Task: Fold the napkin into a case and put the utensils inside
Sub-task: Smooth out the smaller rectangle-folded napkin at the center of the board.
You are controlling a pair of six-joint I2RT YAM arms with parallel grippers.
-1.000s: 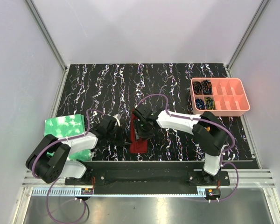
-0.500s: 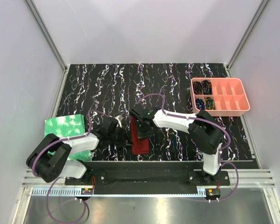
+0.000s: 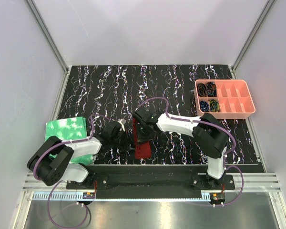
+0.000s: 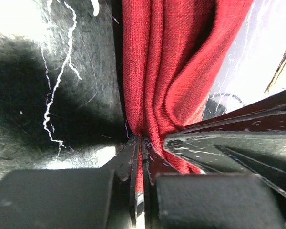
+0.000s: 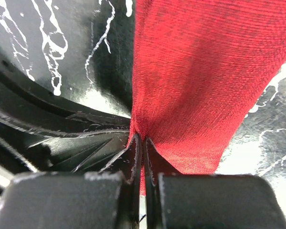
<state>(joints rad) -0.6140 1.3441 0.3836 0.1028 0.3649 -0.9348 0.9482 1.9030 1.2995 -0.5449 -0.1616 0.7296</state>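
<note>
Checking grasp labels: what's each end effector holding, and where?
Both pinch the napkin: left end effector on its gathered folds, right end effector on a flat edge.

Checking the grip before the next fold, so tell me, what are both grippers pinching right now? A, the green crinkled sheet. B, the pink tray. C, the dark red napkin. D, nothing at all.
C: in the wrist views the left gripper and the right gripper are each shut on the red cloth of the napkin.
</note>
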